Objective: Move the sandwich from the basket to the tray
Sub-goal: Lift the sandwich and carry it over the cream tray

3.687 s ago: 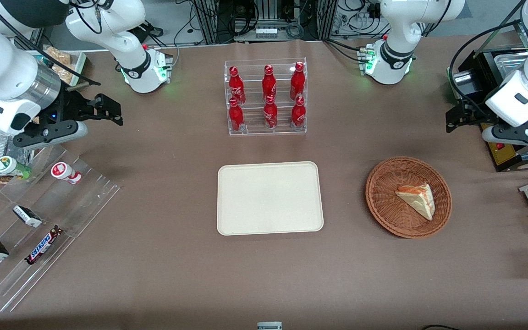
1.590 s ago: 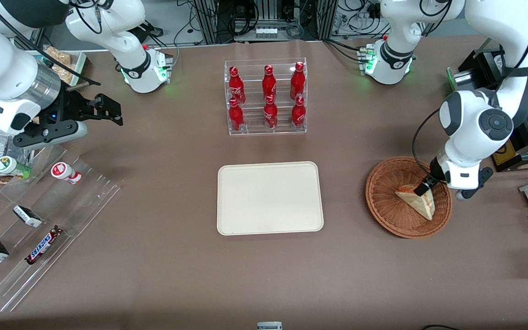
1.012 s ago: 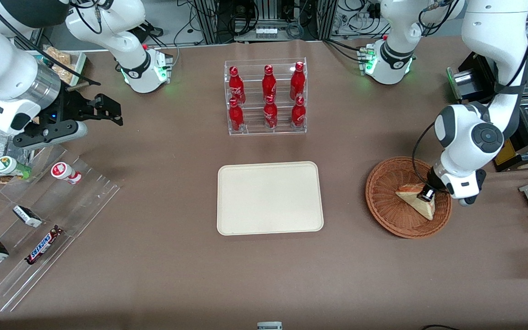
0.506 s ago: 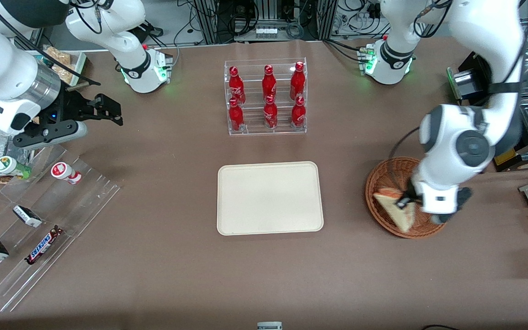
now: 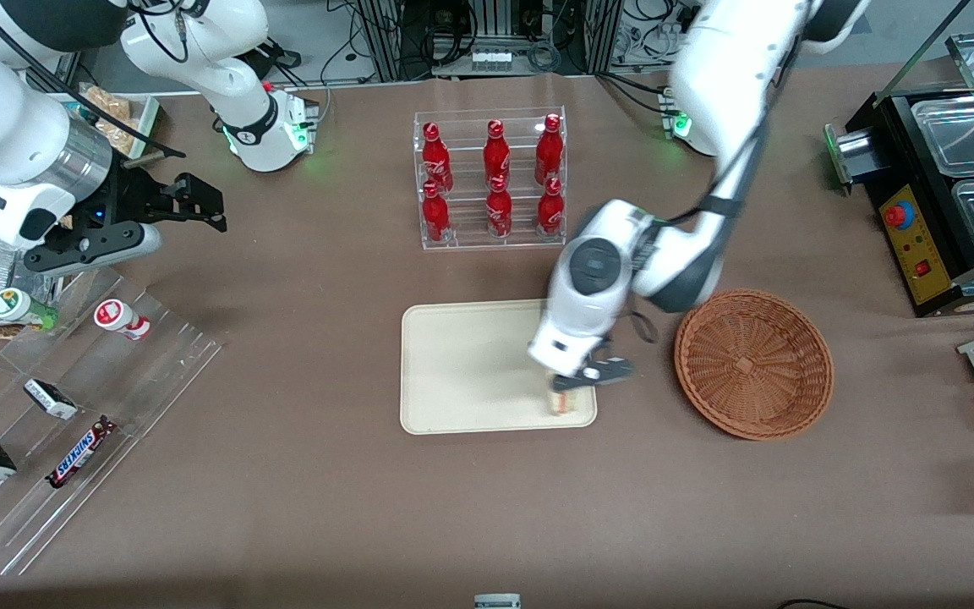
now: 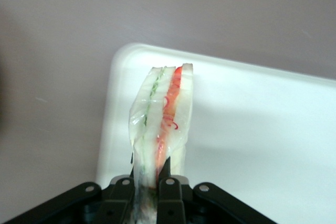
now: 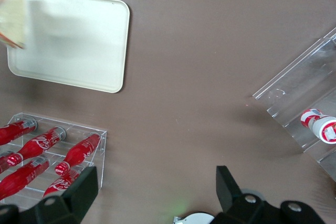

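Now, from the front, the left gripper [image 5: 569, 391] pinches the sandwich [image 5: 564, 403] over the tray [image 5: 470, 368], at the corner nearest both the camera and the basket [image 5: 753, 364]. Half a second earlier the sandwich hung above the basket; the basket now lies empty. At the left wrist, both fingers [image 6: 169, 190] press the sandwich [image 6: 161, 121] flat, its red and green filling edge pointing away above the tray's corner [image 6: 123, 59].
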`<state>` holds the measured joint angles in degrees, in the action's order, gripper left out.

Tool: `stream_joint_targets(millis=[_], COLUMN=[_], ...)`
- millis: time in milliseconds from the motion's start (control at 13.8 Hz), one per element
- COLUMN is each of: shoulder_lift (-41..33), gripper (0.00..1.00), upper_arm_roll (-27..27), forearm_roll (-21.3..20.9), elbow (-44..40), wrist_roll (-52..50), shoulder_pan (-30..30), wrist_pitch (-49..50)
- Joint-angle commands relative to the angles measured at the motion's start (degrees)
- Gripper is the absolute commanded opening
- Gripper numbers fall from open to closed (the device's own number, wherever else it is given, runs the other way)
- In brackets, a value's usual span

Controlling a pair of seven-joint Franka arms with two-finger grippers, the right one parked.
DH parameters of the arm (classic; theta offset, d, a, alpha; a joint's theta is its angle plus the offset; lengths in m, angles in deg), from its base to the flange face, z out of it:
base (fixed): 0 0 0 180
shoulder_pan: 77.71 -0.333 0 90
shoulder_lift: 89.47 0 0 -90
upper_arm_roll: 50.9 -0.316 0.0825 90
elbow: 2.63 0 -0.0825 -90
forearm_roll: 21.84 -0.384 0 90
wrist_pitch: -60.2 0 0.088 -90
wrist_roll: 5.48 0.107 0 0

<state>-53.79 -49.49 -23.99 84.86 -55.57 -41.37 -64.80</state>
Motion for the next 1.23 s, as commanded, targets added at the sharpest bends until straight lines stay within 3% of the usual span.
stream_joint_targets(millis=[0, 434, 506, 578, 651, 795, 1157], shoulder_lift=[4.30, 6.15, 6.59, 6.68, 6.51, 4.85, -7.97], gripper=[0.02, 0.08, 0.21, 0.69, 1.00, 1.00, 1.00], upper_arm_roll=[-1.06, -0.97, -0.97, -0.97, -1.06, -1.15, -0.98], forearm_roll=[-6.35, -8.14, -8.22, -8.14, -8.31, -8.14, -7.00], elbow=[-5.83, -5.14, -5.05, -4.78, -4.52, -5.22, -4.78], wrist_roll=[-7.97, -10.64, -10.55, -10.55, -11.16, -10.73, -9.06], shoulder_pan=[4.69, 8.48, 8.57, 8.57, 8.57, 7.79, 3.93], wrist_pitch=[0.73, -3.66, -5.06, -5.51, -5.60, -4.82, 5.97])
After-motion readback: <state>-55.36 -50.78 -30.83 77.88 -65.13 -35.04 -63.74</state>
